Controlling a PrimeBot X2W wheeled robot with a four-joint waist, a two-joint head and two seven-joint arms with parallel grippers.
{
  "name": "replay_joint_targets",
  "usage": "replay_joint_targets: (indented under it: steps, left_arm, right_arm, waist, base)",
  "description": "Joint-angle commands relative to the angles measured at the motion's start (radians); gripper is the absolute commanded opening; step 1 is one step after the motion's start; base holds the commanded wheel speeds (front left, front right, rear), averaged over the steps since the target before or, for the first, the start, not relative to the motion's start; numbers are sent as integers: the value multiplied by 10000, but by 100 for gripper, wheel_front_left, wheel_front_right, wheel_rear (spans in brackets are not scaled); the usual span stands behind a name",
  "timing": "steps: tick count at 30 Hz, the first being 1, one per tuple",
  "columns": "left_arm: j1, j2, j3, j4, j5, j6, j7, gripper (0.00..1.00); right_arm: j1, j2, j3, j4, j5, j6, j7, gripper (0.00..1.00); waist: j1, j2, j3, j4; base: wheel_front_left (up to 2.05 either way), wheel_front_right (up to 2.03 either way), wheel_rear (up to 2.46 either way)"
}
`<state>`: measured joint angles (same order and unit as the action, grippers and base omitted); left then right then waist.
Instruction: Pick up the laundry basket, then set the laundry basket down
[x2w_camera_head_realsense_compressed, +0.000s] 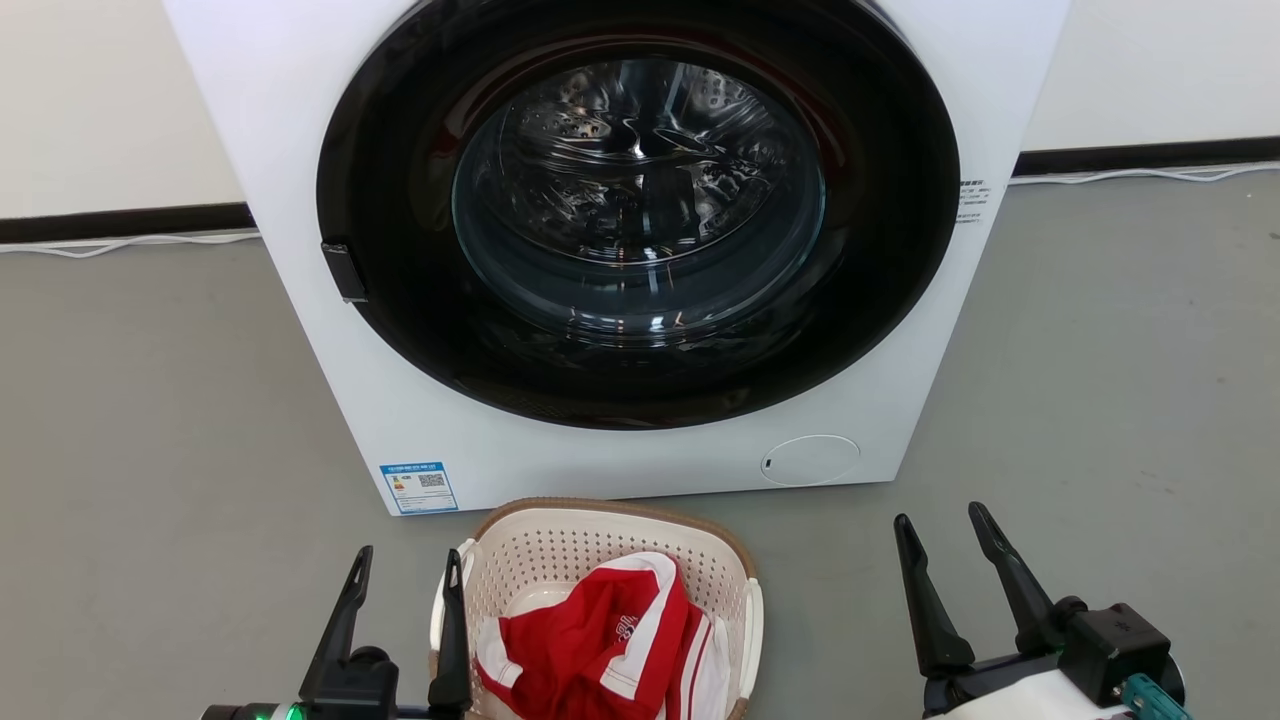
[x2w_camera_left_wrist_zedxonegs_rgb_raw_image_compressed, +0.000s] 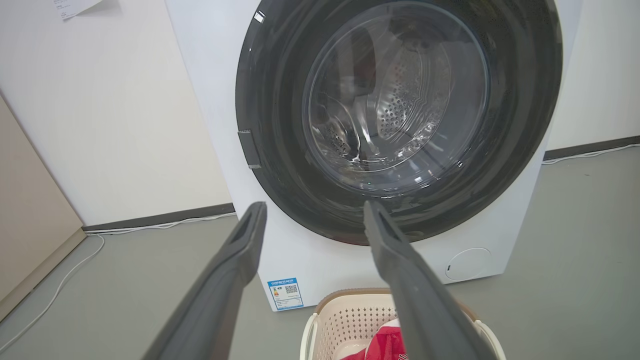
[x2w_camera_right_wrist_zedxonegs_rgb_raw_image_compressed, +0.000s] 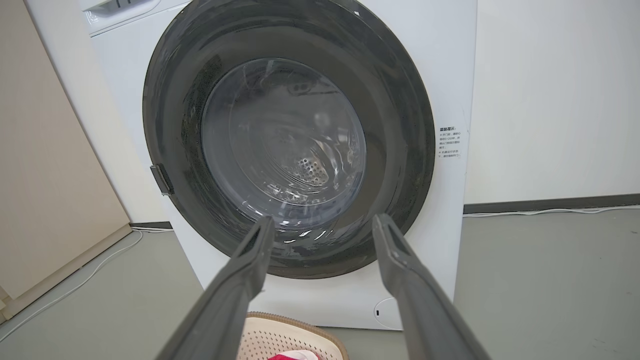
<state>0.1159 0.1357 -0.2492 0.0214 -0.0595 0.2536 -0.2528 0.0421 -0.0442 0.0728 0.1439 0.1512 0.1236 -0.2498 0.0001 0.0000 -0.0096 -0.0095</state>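
**Left gripper (x2w_camera_head_realsense_compressed: 410, 553) beside laundry basket (x2w_camera_head_realsense_compressed: 600, 506) handle, nothing held**

Both claws spread wide, empty; right gripper (x2w_camera_head_realsense_compressed: 940, 514) well apart to the right; basket on floor before washing machine (x2w_camera_head_realsense_compressed: 300, 150), red shirt (x2w_camera_head_realsense_compressed: 590, 640) inside; likely light, thin plastic may flex; take white side handles (x2w_camera_head_realsense_compressed: 752, 625).

Count two grippers: the left gripper (x2w_camera_head_realsense_compressed: 410, 552) and the right gripper (x2w_camera_head_realsense_compressed: 940, 514). Each has two dark fingers (x2w_camera_head_realsense_compressed: 926, 600), spread apart. Ahead of both sets of fingertips, you find one washing machine (x2w_camera_head_realsense_compressed: 640, 462). It carries one round door (x2w_camera_head_realsense_compressed: 640, 210), one blue label (x2w_camera_head_realsense_compressed: 419, 487) and one round flap (x2w_camera_head_realsense_compressed: 810, 460). Between the grippers, just beside the left gripper's inner finger, you find one laundry basket (x2w_camera_head_realsense_compressed: 610, 507) with two white handles (x2w_camera_head_realsense_compressed: 753, 625). It contains one red-and-white garment (x2w_camera_head_realsense_compressed: 600, 640).
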Motion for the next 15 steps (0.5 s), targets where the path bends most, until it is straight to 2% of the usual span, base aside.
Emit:
replay_joint_targets:
  steps: [1,15]
  left_arm:
    - [-293,-1,377,-232,71,-84,-90,100]
    - [-445,-234,650,-218,33,-394,-90,100]
  right_arm:
    - [-158,-60,257,-228,14,71,-120,100]
    - [-270,-60,172,-291,44,71,-120,100]
  waist:
    - [0,0,16,2]
    - [0,0,487,13]
  base:
    - [0,0,0]
    - [0,0,0]
